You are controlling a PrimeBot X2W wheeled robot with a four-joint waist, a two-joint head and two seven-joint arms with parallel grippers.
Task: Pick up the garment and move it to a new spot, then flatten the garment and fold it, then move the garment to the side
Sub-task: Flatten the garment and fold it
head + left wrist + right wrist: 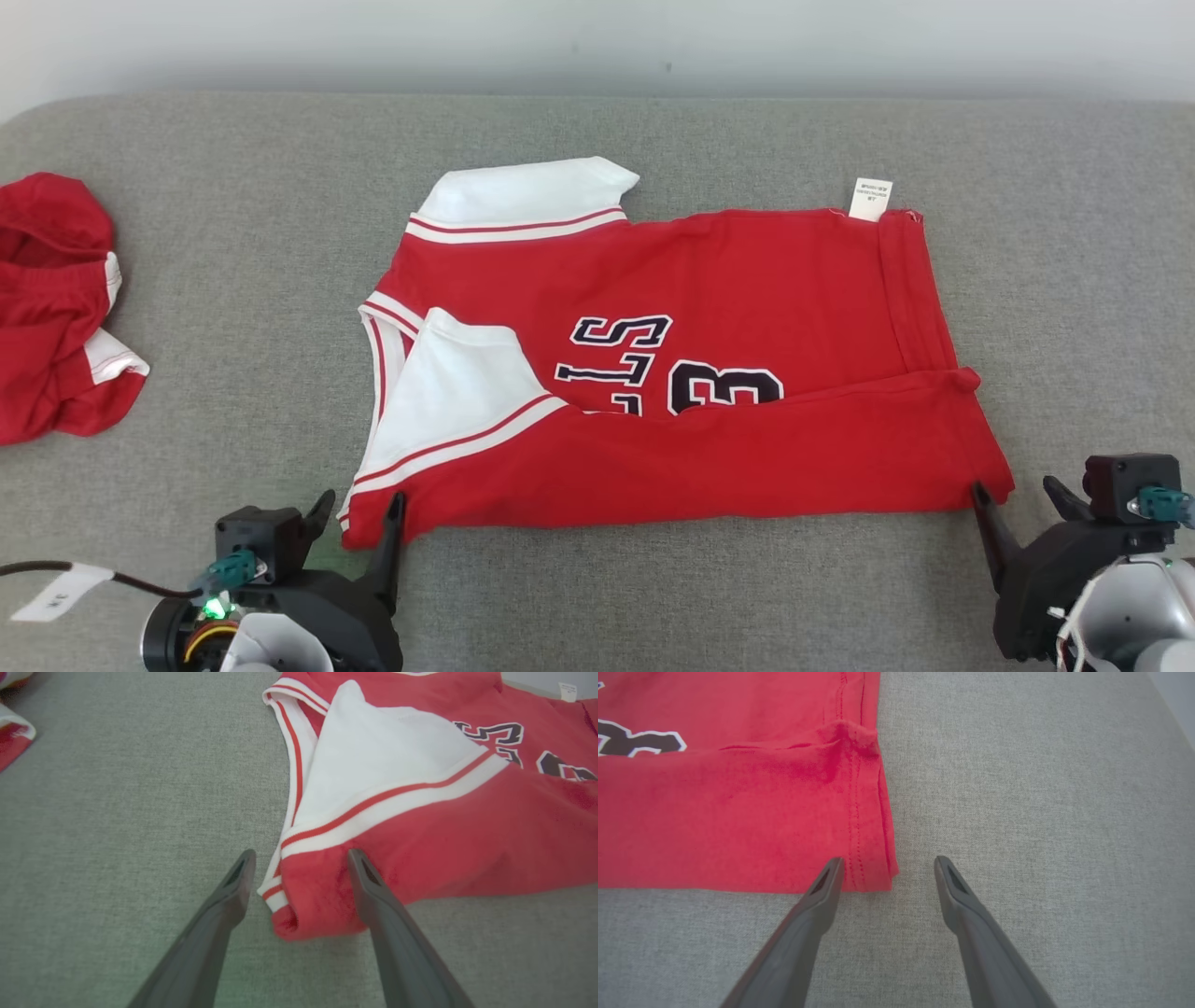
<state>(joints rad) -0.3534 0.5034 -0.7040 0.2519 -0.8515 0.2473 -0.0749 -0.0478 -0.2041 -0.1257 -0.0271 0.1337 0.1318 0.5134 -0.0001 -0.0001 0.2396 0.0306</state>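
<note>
Red jersey spread mid-surface, near long edge folded up across the lettering. Left tool wide open, straddling the near sleeve-side corner, one finger over the cloth. Right tool wide open too, empty, just beside the near hem corner. Likely risks: snagging a corner on pulling away and undoing the fold; pinching only the top layer at the next grasp; skewing the next fold through uneven pulls. Second red garment well apart, at left.
</note>
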